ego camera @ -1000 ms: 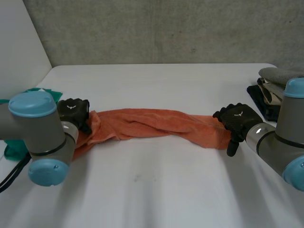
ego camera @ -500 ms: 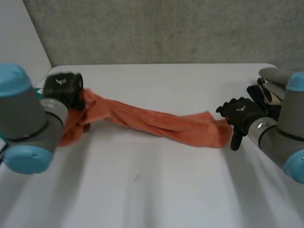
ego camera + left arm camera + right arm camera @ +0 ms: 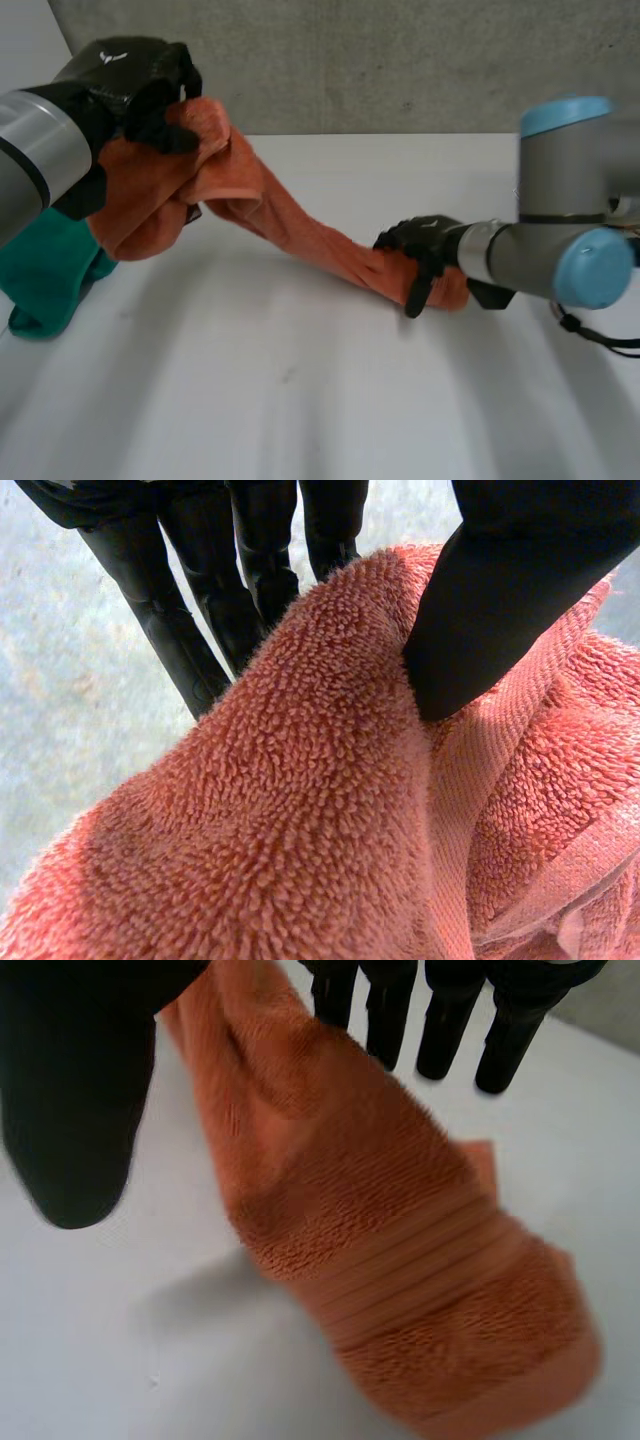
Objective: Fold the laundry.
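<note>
White tabletop [image 3: 300,400] below: my left hand [image 3: 125,75] pinches the orange towel [image 3: 300,235] high by one end. My right hand [image 3: 415,245] is open over the other.

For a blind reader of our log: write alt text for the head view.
An orange towel stretches as a twisted rope between two black robot hands: the left hand holds one end raised high, the right hand is open over the other end low near the white table. A green cloth lies beneath the left arm.
</note>
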You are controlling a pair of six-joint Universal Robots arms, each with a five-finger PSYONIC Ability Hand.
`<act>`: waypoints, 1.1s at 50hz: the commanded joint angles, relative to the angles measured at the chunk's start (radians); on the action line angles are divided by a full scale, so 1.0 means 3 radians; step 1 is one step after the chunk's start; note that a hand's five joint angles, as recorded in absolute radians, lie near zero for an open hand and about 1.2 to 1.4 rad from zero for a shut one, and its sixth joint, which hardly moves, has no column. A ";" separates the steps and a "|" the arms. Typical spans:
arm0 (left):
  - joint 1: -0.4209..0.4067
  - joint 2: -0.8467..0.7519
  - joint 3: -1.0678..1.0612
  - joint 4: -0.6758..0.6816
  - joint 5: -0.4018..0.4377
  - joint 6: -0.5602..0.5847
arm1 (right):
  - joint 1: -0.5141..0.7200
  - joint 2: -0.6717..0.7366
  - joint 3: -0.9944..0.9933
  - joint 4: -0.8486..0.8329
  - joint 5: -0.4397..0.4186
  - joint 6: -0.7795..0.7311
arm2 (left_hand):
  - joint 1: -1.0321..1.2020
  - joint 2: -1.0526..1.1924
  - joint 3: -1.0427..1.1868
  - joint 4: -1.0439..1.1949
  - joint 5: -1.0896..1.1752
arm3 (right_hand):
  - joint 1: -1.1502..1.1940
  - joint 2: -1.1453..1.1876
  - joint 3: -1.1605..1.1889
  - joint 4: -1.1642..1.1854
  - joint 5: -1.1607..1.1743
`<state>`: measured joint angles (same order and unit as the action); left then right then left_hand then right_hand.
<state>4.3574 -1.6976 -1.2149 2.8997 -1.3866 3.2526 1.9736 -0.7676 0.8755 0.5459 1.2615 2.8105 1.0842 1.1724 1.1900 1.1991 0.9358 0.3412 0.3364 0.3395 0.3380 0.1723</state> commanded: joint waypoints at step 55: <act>-0.0068 -0.0002 -0.1963 0.1251 -0.0373 0.0515 | -0.0289 -0.1133 0.2573 -0.2469 0.0402 -0.0988 | -0.1806 -0.2100 -0.2159 -0.2189 -0.1893 | 0.3517 0.3533 0.3523 0.3527 0.3498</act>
<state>4.4131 -1.7748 -1.8066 3.2506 -1.4083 3.4794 1.8912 -1.0861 1.6090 -0.1759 1.3968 2.4849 0.5351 0.5415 0.5422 0.5345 0.3557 1.0907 1.1687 1.1886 1.1967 0.9774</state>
